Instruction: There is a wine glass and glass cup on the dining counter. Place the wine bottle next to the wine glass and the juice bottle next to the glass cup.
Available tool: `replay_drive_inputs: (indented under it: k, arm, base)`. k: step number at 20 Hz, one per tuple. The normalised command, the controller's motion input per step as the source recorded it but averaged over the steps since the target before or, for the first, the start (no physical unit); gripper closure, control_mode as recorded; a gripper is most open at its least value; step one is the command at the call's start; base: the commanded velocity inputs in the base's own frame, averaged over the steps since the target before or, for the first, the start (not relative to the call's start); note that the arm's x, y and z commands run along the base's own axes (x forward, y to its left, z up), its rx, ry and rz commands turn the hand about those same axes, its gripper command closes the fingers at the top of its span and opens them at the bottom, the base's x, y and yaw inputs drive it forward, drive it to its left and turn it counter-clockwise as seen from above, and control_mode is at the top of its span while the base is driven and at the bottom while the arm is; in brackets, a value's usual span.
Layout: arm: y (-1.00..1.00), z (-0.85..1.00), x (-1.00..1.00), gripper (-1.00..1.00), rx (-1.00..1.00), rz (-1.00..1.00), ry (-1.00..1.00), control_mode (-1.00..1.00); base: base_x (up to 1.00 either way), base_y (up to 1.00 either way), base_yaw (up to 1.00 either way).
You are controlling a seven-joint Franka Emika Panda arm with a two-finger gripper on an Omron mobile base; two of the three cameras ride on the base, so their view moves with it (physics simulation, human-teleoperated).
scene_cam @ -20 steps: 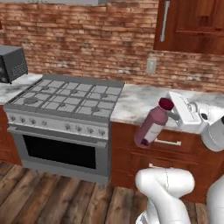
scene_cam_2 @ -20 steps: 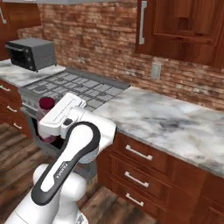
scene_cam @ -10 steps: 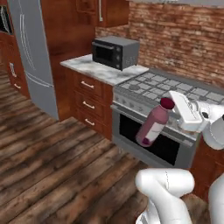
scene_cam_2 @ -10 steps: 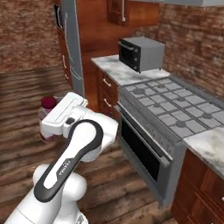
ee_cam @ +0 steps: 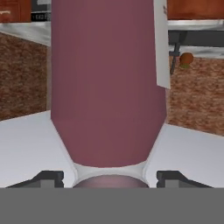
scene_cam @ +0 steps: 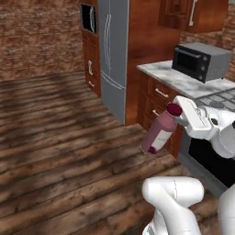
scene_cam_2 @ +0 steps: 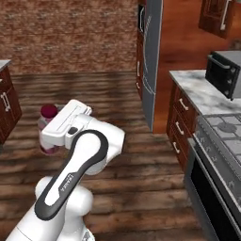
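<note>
My gripper [scene_cam: 178,113] is shut on the juice bottle [scene_cam: 157,132], a stubby pink-purple bottle with a dark maroon cap and a white label. It holds the bottle near the cap, and the bottle hangs tilted in the air over the wooden floor. From the right base view the juice bottle [scene_cam_2: 46,132] peeks out to the left of the white hand, at the gripper [scene_cam_2: 55,123]. In the hand view the juice bottle [ee_cam: 107,87] stands close up between the two dark fingertips [ee_cam: 45,177]. The wine bottle, wine glass, glass cup and dining counter are out of view.
A grey fridge [scene_cam: 114,55] stands beside wooden cabinets. A marble worktop [scene_cam: 179,78] over drawers carries a microwave [scene_cam: 202,59]. The stove [scene_cam_2: 221,136] is at the right. Open wooden floor [scene_cam: 55,137] stretches to a brick wall; another cabinet [scene_cam_2: 7,106] stands at the far left.
The whole picture has swept sideways from the stove to the fridge and open floor, so the base has turned. The bottle stays held the same way in the gripper.
</note>
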Motion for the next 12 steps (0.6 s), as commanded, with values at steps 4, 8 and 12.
replay_drive_inputs:
  k: [4, 8, 12]
  arm:
    - [0.0, 0.0, 0.0, 1.0, 0.0, 0.0, 0.0, 1.0]
    - [0.0, 0.0, 0.0, 1.0, 0.0, 0.0, 0.0, 1.0]
    - [0.0, 0.0, 0.0, 1.0, 0.0, 0.0, 0.0, 1.0]
  base:
    - [1.0, 0.04, 0.3]
    - [1.0, 0.01, 0.25]
    - [1.0, 0.0, 0.23]
